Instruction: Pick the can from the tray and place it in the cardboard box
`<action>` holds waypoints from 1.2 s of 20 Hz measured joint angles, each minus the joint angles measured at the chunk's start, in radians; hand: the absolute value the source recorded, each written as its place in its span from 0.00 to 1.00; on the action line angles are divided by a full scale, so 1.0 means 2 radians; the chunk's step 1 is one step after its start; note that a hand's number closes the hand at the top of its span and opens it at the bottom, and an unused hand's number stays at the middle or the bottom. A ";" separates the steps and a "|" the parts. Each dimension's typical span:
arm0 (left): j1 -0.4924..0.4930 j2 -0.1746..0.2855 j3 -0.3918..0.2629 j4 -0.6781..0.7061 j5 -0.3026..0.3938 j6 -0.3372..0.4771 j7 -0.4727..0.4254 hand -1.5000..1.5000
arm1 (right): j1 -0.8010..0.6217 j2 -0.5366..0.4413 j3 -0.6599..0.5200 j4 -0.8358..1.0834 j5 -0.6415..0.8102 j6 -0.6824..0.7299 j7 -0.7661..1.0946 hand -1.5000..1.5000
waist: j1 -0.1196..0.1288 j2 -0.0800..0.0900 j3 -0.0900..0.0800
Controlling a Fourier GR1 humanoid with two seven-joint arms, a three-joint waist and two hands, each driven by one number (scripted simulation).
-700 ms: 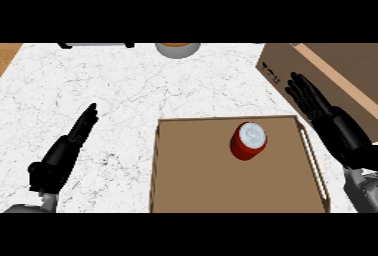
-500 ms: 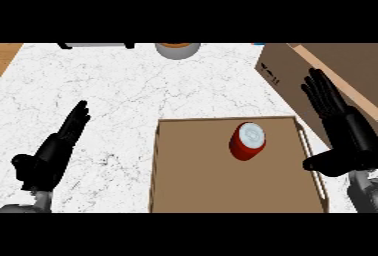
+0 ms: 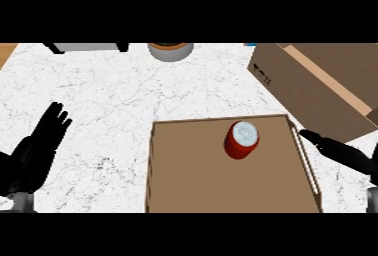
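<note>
Looking down at the counter (image 3: 111,100), I see the can (image 3: 242,141) standing upright on the tray (image 3: 192,175), in the tray's upper right part, near its far rim and nearer its right rim than its left. The can is red with a silver top, and nothing touches it.

My right hand (image 3: 343,152) comes in from the right edge of the frame, just beside the tray's right rim. Only its thumb shows, pointing toward the upper left; its fingers are out of frame. The tip ends level with the can but apart from it, with the rim between them. I cannot tell whether the thumb touches the rim. The hand holds nothing.

My left hand (image 3: 33,155) shows at the lower left of the frame, over the white marbled counter and well apart from the tray. Its fingers are straight, pointing up the frame and slightly fanned at the tips, with nothing in them.

The cardboard box (image 3: 325,85) sits at the upper right of the frame, tilted, its near corner just beyond the tray's upper right corner. A grey round pot (image 3: 171,51) with a brown top shows at the top centre, cut off by the frame's edge, and a grey object (image 3: 88,47) with dark legs lies at the upper left.
</note>
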 measured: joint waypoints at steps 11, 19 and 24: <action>-0.009 0.010 0.018 -0.011 0.024 -0.011 0.026 0.50 | 0.076 -0.116 0.104 -0.087 0.202 0.050 0.244 0.00 | 0.014 0.007 -0.005; -0.026 0.011 0.014 -0.010 0.030 -0.023 0.035 0.50 | 0.018 -0.170 0.146 -0.145 0.226 0.211 0.490 0.00 | 0.038 0.011 -0.004; -0.037 0.007 0.010 -0.005 0.029 -0.027 0.037 0.50 | -0.056 -0.144 0.168 -0.150 0.197 0.278 0.577 0.00 | 0.045 0.012 -0.002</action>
